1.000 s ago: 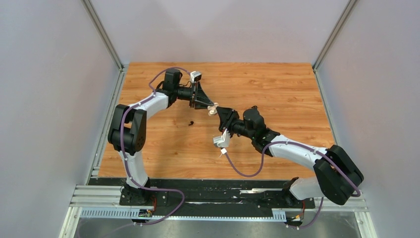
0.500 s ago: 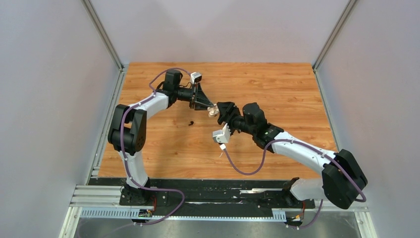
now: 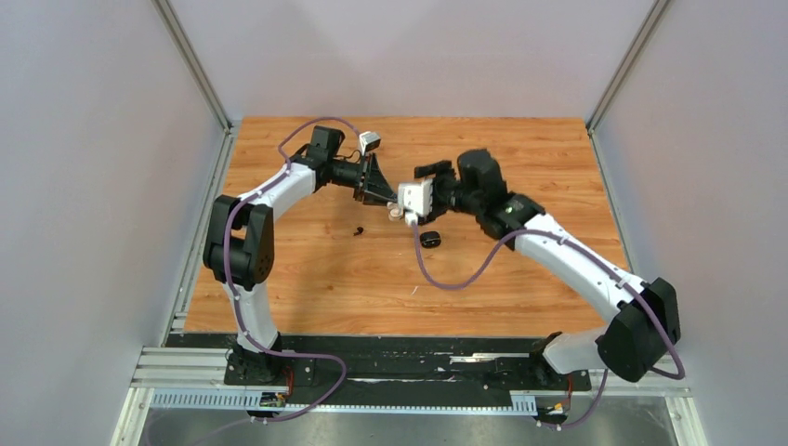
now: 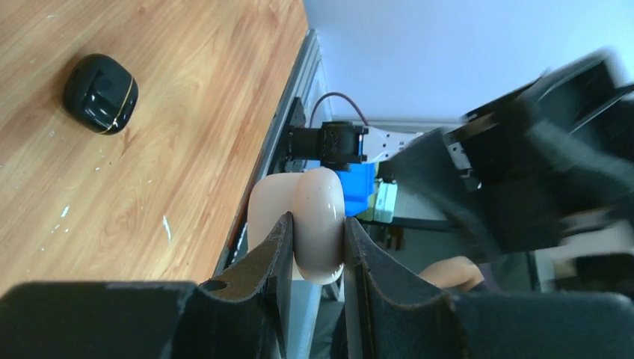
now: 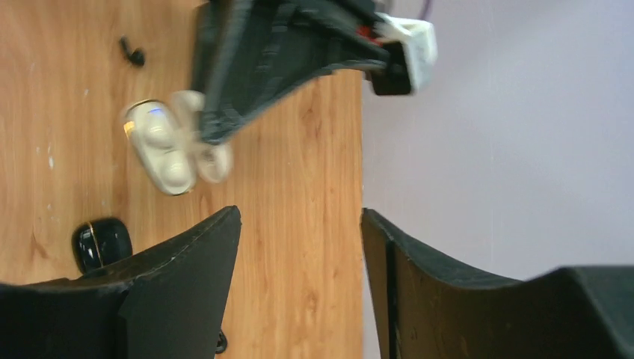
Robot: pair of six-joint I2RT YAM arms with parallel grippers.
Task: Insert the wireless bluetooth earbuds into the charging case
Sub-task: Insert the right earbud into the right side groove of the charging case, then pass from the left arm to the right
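The held case [image 4: 317, 196] is sitting in the left tool [image 4: 318, 220], above the tabletop [image 3: 539, 149]. The right tool [image 5: 300, 217] is standing apart, facing it. A loose case [image 3: 429, 239] is lying on the tabletop near the right tool, and an earbud [image 3: 359, 229] is lying near the left tool.

Your left arm [image 3: 283, 190] reaches over the far middle of the table [image 3: 539, 158], forearm near level. The left gripper [image 4: 315, 228] is clamped on a white case [image 4: 318, 198], held clear of the table. Your right arm [image 3: 571, 260] stretches from the table's near right corner toward its middle, wrist rolled sideways. The right gripper [image 5: 299, 224] gapes, nothing between its fingers, just beside the left gripper.
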